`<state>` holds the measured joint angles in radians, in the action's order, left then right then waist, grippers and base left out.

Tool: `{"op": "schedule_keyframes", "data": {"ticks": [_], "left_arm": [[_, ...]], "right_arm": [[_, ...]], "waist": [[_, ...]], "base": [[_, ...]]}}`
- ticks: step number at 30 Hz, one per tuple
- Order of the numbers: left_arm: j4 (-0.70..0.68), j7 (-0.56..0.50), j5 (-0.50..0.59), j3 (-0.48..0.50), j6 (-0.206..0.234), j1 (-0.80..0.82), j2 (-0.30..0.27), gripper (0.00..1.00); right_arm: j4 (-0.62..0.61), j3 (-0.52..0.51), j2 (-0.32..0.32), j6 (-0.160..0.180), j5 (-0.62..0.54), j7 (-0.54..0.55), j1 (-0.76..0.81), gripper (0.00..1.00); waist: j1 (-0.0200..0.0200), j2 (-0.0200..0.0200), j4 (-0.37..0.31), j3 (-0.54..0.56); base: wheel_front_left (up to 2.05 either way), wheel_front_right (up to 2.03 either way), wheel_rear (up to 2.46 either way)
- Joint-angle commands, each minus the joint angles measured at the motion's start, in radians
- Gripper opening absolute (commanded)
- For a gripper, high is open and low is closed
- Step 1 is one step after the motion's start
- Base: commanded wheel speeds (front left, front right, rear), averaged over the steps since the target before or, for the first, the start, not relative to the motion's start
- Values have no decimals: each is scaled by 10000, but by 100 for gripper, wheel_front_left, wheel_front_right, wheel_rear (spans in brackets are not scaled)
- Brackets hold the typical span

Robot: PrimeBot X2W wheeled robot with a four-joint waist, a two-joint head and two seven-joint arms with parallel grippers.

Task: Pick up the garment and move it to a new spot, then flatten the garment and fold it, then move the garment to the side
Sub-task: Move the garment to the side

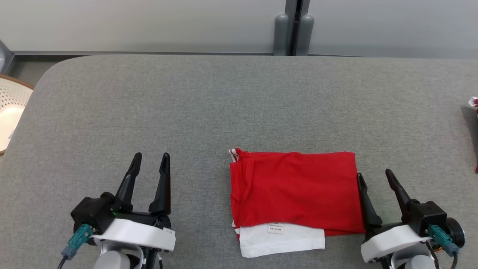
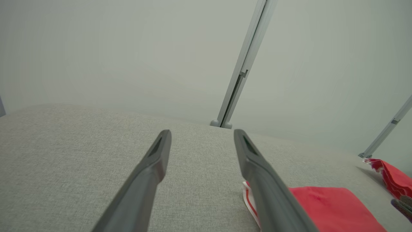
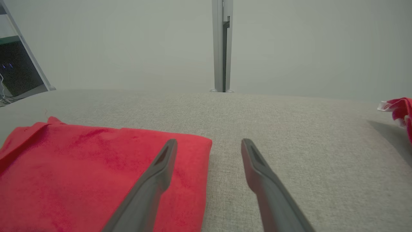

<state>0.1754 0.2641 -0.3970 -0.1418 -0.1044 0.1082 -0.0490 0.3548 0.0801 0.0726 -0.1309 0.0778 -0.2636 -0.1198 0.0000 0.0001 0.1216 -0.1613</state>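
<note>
garment (image 1: pixel 295 190): and there it is, folded into a tidy red rectangle, lying flat, with a white layer (image 1: pixel 282 242) peeking out along its near edge.
place: near edge of the grey table (image 1: pixel 186 112), a little right of centre, between the two grippers and much closer to the right one.
tag (image 1: pixel 275 228): small white label on that white layer, just below the red edge; there is print on it, but too small to read.
trim (image 1: pixel 233 152): red-and-white stripes showing at the far left corner of the fold.
right gripper (image 1: pixel 373 173): fingers spread wide, nothing between them; it sits right at the garment's right edge, the inner finger along the red cloth. Whether it touches the cloth, I cannot tell.
left gripper (image 1: pixel 152 156): also spread wide and empty, over bare table, well apart from the garment's left edge.
second red cloth (image 1: pixel 473 101): bunched up at the far right edge of the table, a bit of white on it.
pale perforated object (image 1: pixel 9 112): round, off the table's left side.
grey post (image 1: pixel 293 28): upright against the pale wall behind the table.
</note>
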Motion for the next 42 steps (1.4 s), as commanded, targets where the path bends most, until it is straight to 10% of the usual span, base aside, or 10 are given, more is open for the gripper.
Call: {"op": "schedule_keyframes", "data": {"ticks": [1,9,10,11,12,27,42], "left_arm": [[38,-5,-32,-30,-11,128,-38,100],[148,-5,-82,-139,-66,357,-35,100],[162,-5,-75,-136,-71,373,-36,100],[190,-5,-59,-144,-75,379,-35,100],[204,-5,-37,-154,-81,378,-35,100],[-221,-6,604,-638,-183,462,-36,100],[-713,-5,1760,-1817,-266,2344,-38,100]], "right_arm": [[215,40,-20,6,139,-8,-122,100],[1926,255,-130,6,932,362,-583,100],[2095,351,-137,6,941,377,-649,71],[2232,401,-141,4,963,354,-697,11],[2357,438,-143,6,991,317,-741,0],[1946,736,1236,14,-199,-18,-2205,0],[1656,827,4353,14,-122,347,-5337,0]], "waist": [[0,-1,95,-104],[0,-1,374,-349],[0,-1,394,-363],[0,-1,404,-375],[0,-1,407,-381],[0,-1,-1044,-484],[0,-1,-3335,-2582]], "base": [[0,0,0],[0,0,0],[0,0,0],[0,0,0],[0,0,0],[0,0,0],[0,0,0]]}}
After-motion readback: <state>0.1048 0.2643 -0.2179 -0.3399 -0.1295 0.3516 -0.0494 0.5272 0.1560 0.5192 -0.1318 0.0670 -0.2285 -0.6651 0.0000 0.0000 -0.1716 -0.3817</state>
